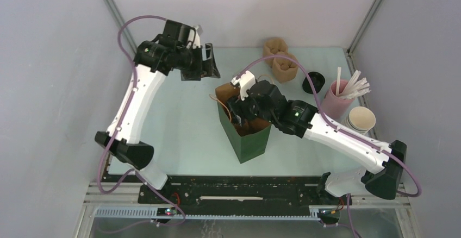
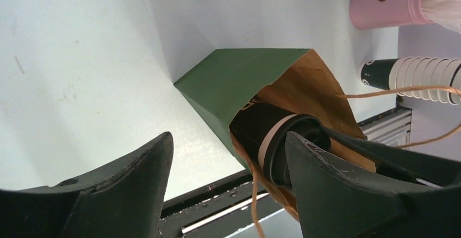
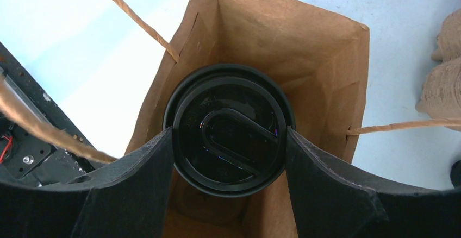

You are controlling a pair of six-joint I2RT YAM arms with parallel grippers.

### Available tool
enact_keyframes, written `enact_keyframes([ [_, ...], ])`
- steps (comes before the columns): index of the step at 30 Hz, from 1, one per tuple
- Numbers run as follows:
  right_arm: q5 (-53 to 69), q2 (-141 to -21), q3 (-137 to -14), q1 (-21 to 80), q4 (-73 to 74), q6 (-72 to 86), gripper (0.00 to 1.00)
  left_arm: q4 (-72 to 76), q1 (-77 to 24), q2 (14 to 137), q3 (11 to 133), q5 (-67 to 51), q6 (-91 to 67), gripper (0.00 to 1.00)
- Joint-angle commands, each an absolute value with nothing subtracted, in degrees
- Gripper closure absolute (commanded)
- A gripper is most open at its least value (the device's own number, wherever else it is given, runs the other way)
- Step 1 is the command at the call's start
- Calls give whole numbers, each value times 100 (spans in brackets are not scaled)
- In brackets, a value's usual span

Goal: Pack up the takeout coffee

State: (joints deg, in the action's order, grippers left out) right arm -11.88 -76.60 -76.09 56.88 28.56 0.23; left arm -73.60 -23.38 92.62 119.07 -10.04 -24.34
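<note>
Now coffee (image 2: pixel 260 136) vert., lid (image 3: pixel 229 135) up.

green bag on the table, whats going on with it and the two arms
The right gripper is clamped on the small paper coffee cup with the round black lid, holding it inside the open green paper bag with the brown lining at the middle of the table. The cup has not been let go yet. The left gripper hangs open and empty off to the bag's left, toward the far side, touching nothing.

Pink cup of white straws (image 1: pixel 336 102), nested paper cups (image 1: pixel 361 119) just beside it, brown pulp carriers (image 1: pixel 281 60), black lid (image 1: pixel 313 81)
</note>
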Motion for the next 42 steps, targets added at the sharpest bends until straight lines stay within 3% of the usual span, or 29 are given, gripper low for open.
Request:
enact_keyframes([
  [1,-989,-7506,-7607,5559,2713,204,71,-6973,-2515,9538,12121,-1323,-2029,19],
  [10,-641,-7465,-7606,5479,2615,100,70,-6869,-2926,10276,12650,-963,-1823,19],
  [19,-514,-7437,-7605,5432,2672,85,70,-6430,-3345,10132,11708,-872,-1700,27],
  [28,-501,-7409,-7603,5440,2686,81,70,-6409,-3357,10254,11751,-429,-1736,46],
  [39,-482,-7405,-7605,5440,2613,96,70,-6479,-3430,10150,12031,279,-1731,87],
  [42,-506,-7379,-7608,5440,2620,128,70,-6407,-3489,10055,12054,303,-1731,90],
])
